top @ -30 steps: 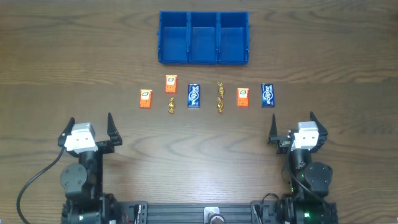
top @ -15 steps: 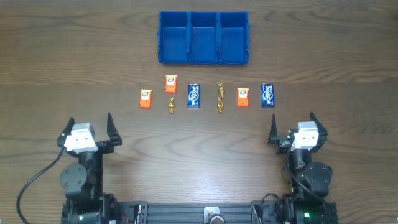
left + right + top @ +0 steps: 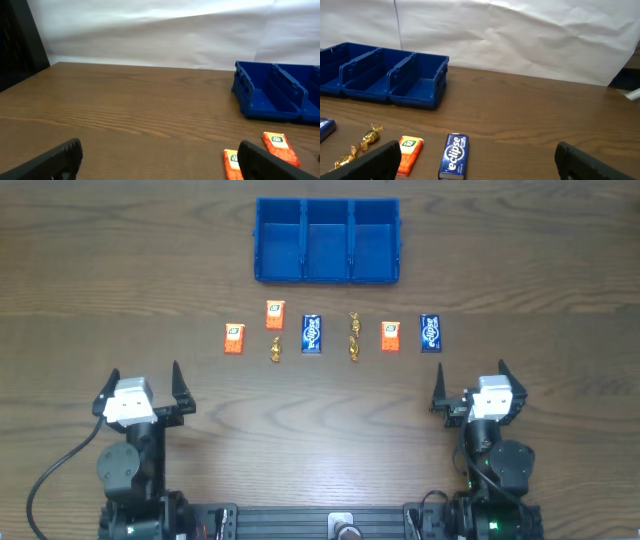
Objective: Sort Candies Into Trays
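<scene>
A blue tray (image 3: 327,277) with three compartments, nothing in them, stands at the far middle of the table. In front of it lie three orange boxes (image 3: 234,338) (image 3: 274,315) (image 3: 390,336), two blue gum packs (image 3: 312,334) (image 3: 431,333) and three gold-wrapped candies (image 3: 276,350) (image 3: 354,320) (image 3: 353,350). My left gripper (image 3: 143,383) rests open near the front left, short of the candies. My right gripper (image 3: 471,380) rests open at the front right, nearest the right blue pack (image 3: 453,155) and an orange box (image 3: 410,150). Neither holds anything.
Bare wooden table lies all around the candy row and between the arms. In the left wrist view the tray (image 3: 272,92) and two orange boxes (image 3: 275,141) lie ahead. A white backdrop stands beyond the table's far edge.
</scene>
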Robot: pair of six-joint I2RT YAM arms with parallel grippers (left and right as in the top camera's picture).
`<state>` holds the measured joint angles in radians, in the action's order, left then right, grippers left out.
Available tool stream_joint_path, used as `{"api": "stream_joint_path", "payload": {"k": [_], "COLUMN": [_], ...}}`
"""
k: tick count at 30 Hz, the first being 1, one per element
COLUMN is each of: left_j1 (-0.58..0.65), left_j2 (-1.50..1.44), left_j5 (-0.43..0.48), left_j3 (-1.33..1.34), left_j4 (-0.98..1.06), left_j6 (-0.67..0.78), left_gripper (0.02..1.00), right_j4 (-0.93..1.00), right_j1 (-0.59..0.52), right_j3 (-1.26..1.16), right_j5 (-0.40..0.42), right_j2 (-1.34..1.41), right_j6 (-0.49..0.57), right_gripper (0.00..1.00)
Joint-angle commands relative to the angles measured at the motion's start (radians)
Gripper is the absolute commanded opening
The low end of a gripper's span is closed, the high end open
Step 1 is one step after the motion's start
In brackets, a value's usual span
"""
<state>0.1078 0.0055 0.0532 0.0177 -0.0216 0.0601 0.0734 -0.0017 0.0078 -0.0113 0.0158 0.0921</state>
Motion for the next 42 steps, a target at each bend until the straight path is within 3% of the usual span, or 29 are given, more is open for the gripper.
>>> {"api": "stream_joint_path", "payload": {"k": [1,36,42], "left_j1": [0.004,0.003,-0.003], "left_j2": [-0.002,-0.001,0.001], "left_j5": [-0.034,-0.026,0.01], "left_j3": [-0.011,-0.011,-0.002], "left_j4": [-0.06,-0.059,-0.059], "left_j6": [0.015,0.014,-0.087], "left_gripper": [0.993,0.996,0.996], "right_j4": [0.011,0.011,0.011], "right_j1": [0.0,0.0,0.0], "right_j3": [0.0,0.0,0.0], "right_j5": [0.009,0.009,0.009], "right_j2": [0.002,0.002,0.002], "right_j6": [0.014,0.014,0.014], "right_gripper": [0.998,0.998,0.998]}}
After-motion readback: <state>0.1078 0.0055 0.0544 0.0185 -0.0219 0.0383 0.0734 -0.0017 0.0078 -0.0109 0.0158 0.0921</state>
